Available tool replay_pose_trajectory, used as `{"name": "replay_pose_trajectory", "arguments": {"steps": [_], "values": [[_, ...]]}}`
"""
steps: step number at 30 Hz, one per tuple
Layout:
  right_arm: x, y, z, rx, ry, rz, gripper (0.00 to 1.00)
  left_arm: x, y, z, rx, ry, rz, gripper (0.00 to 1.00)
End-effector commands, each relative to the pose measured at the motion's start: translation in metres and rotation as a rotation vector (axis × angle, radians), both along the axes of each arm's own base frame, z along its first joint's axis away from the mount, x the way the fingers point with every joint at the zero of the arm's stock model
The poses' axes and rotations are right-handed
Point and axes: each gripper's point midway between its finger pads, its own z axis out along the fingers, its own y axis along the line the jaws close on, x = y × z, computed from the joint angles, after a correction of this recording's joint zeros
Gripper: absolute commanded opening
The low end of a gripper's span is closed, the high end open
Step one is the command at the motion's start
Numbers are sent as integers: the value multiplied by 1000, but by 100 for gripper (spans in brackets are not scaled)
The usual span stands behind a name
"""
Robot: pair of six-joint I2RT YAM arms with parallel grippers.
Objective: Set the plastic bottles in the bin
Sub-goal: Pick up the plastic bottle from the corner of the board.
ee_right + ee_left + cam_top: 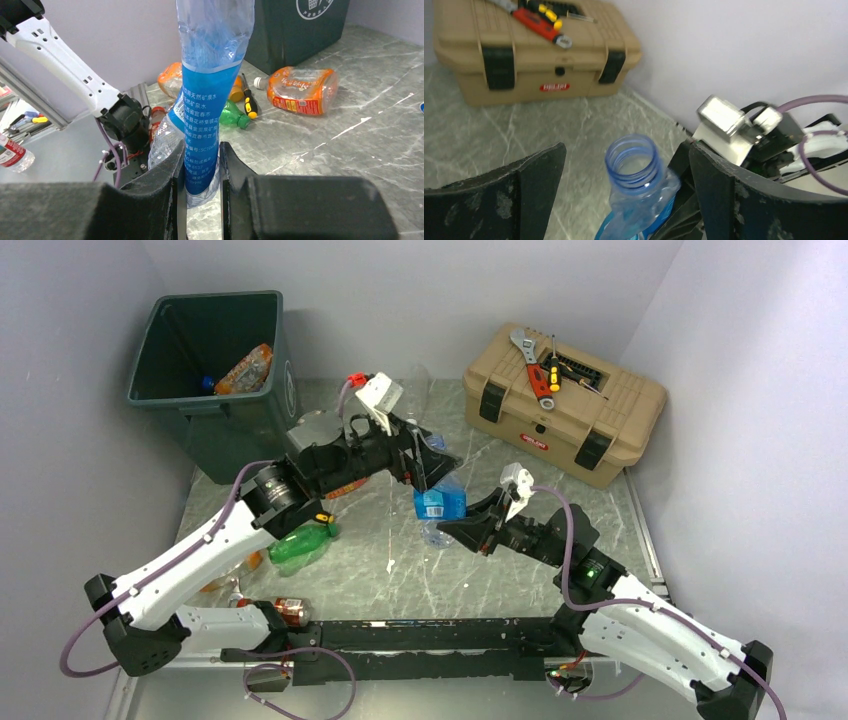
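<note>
My right gripper [452, 526] [201, 147] is shut on the lower part of a crushed clear bottle with a blue label [440, 502] [207, 100] and holds it upright above the table. Its uncapped blue neck [633, 161] stands between the fingers of my left gripper [428, 455] [626, 150], which is open around it, with a gap on the left side. The dark green bin [215, 360] [295, 30] stands at the far left and holds an orange bottle [246, 369]. A green bottle [305, 543] [232, 115] and an orange bottle [300, 90] lie on the table.
A tan toolbox [560, 405] [534, 50] with a wrench and screwdrivers on its lid sits at the far right. A yellow-handled screwdriver [249, 101] lies by the green bottle. A red-labelled bottle [290, 610] lies near the left arm's base. A clear bottle [418, 385] lies at the back.
</note>
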Motion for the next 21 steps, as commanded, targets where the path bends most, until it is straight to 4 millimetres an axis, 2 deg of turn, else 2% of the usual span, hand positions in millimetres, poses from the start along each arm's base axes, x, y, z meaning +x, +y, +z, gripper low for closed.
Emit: {"name": "replay_pose_trajectory", "arguments": {"steps": [1, 4, 10, 15, 19, 20, 21], "values": [[2, -3, 33, 54, -74, -22, 11, -5, 7, 4, 6, 45, 12, 97], [4, -2, 32, 53, -73, -25, 11, -7, 5, 3, 7, 48, -4, 90], [5, 0, 30, 49, -66, -23, 10, -10, 3, 7, -6, 27, -25, 61], [5, 1, 26, 42, -60, -19, 9, -10, 5, 16, -27, -6, -23, 58], [4, 2, 25, 39, -54, -14, 11, -11, 5, 19, -31, -23, -28, 36], [4, 2, 26, 40, -51, -11, 13, -11, 4, 19, -28, -26, -31, 29], [4, 2, 26, 40, -43, -11, 19, -11, 4, 18, -25, -29, -32, 22]]}}
